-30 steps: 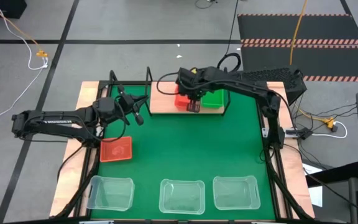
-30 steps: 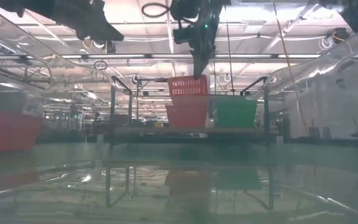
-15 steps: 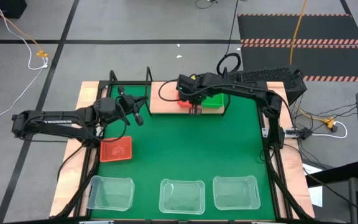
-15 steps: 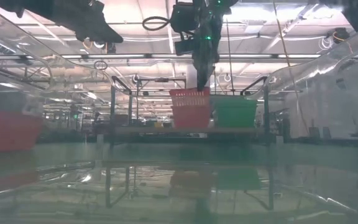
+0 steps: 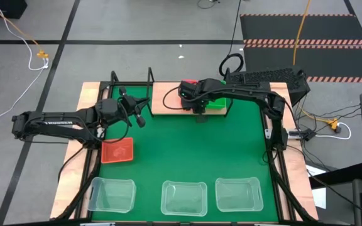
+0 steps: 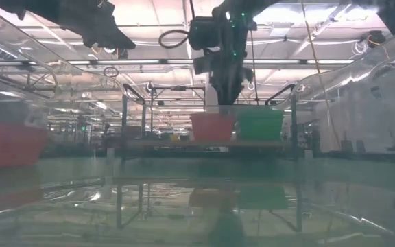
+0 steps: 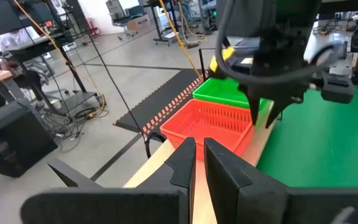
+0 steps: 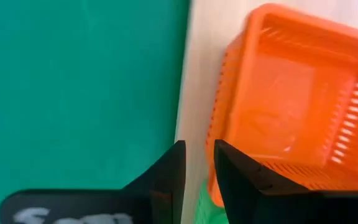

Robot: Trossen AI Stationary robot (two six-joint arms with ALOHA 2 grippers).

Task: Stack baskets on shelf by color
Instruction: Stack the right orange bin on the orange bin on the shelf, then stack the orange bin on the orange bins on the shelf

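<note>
On the flat light-wood shelf with a thin black frame (image 5: 168,105), at the table's far edge, red-orange slotted plastic baskets (image 7: 211,124) sit nested, touching the green plastic baskets (image 7: 229,93) beside them. Just above the red stack's near rim, the right gripper (image 5: 198,113) shows a narrow gap between its fingers with nothing in it. Left to do: one red-orange basket (image 5: 117,150) and three clear translucent bins (image 5: 183,197) on the green mat (image 5: 193,150). Well apart from the shelf's baskets, the left gripper (image 5: 136,107) waits with its fingers almost together and nothing between them.

Right pincer (image 5: 199,113) over shelf (image 5: 166,105)
</note>
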